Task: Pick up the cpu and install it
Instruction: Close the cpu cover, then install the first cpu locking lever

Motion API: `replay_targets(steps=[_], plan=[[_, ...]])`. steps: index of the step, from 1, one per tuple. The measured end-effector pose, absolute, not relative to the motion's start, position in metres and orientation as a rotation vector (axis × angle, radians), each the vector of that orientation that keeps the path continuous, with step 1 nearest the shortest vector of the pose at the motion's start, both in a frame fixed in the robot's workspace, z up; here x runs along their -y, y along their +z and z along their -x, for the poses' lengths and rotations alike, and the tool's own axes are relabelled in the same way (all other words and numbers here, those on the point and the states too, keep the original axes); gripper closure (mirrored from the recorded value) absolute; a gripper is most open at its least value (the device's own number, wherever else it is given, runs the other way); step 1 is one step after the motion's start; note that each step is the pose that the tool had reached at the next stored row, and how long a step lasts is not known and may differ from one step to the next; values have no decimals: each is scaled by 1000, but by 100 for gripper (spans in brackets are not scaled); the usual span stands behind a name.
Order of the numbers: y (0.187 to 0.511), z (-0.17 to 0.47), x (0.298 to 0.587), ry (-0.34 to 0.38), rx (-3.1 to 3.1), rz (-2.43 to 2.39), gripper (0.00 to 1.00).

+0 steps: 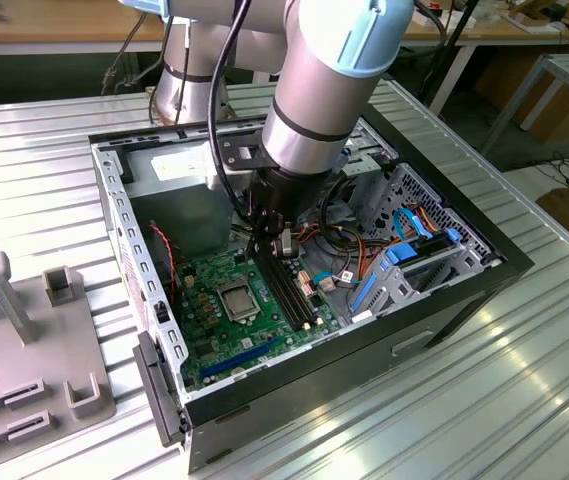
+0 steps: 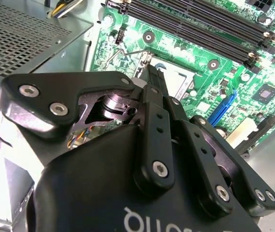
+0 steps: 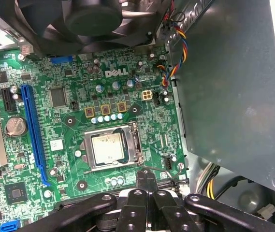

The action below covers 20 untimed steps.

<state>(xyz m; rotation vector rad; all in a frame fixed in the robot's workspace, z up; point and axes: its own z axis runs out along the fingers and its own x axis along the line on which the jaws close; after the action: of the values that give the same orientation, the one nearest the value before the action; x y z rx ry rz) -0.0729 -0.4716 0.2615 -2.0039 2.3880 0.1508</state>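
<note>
Gripper [image 3: 146,180] fingers, we saw, were pressed together, holding nothing, beside the socket frame [image 3: 136,145]; the first wrist view showed the cpu [image 3: 108,148] seated inside.

The cpu [image 3: 107,147] is a small flat square chip with a dull silver-grey metal top, faintly smudged in the first wrist view. It lies flat and face-up, seated inside the square socket frame [image 3: 136,145] on the green board [image 3: 69,135], its edges square to the frame. It sits just ahead of the gripper [image 3: 147,180], close to the fingertips but apart from them, ungripped. In the exterior view the cpu [image 1: 237,297] shows as a pale square low in the open case, below and beside the gripper [image 1: 269,240].
</note>
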Motion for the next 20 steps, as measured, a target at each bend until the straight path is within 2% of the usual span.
replay_targets(steps=[20], plan=[[258,93,481,149,-2358,2041,89]])
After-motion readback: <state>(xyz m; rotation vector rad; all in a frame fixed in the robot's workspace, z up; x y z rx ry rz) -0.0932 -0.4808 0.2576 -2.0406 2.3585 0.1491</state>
